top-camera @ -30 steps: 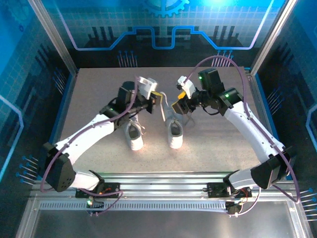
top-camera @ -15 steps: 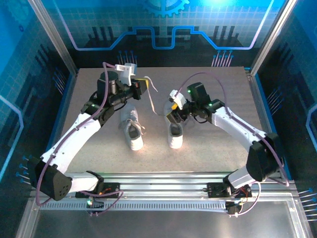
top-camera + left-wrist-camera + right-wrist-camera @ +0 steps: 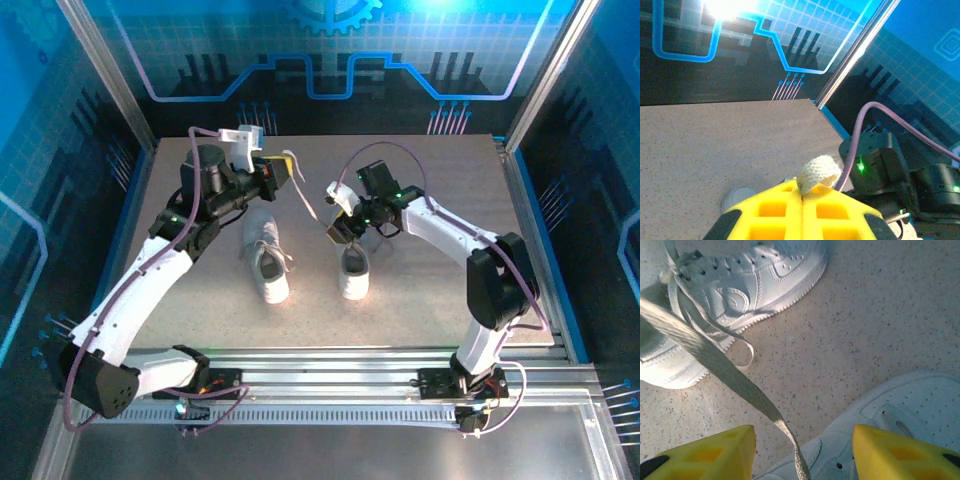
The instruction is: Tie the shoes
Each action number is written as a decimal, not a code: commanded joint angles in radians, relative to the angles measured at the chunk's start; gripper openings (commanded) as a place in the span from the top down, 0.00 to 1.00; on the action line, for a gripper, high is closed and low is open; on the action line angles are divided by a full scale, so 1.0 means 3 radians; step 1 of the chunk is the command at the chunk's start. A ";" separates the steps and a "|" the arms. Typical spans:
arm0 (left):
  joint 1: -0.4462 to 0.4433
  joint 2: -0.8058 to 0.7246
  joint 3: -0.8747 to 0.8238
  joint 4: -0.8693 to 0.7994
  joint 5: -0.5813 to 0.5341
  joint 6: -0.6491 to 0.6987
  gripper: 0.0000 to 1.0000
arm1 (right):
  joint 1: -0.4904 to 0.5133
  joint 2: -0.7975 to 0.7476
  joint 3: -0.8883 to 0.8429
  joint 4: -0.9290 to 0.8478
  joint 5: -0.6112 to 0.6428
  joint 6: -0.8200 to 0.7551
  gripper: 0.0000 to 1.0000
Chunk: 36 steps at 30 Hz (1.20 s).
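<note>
The 2 shoes [image 3: 268,265] are sitting mid-table. The left gripper [image 3: 287,170] is clamping a lace [image 3: 818,172] at their 11 o'clock. The right gripper [image 3: 340,232] is hanging at 1 o'clock, fingers spread, the lace passing loosely between them.

The two white shoes [image 3: 268,270] sit side by side, the left one tied, the right one untied.

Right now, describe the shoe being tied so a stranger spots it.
In the middle of the speckled table sit two white shoes. It is the right one, below the open right gripper; its lace alone stretches up to the left gripper.
</note>
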 commanded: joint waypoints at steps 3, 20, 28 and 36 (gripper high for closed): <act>0.0049 -0.0083 0.0098 -0.0017 0.0086 -0.0109 1.00 | 0.0030 0.0065 0.0114 -0.0082 -0.0203 -0.0110 0.47; 0.0095 -0.0204 -0.0173 -0.0045 0.0107 -0.0275 0.96 | -0.0137 -0.0651 -0.0633 0.1196 -0.0148 0.0524 1.00; 0.0100 -0.0254 -0.0714 -0.0049 0.0231 -0.0198 0.51 | -0.0359 -0.0934 -0.0919 0.1407 -0.0262 0.0724 1.00; 0.0105 -0.0362 -0.1202 0.0337 0.0291 0.0647 0.40 | -0.0367 -0.0857 -0.0939 0.1378 -0.0392 0.0719 1.00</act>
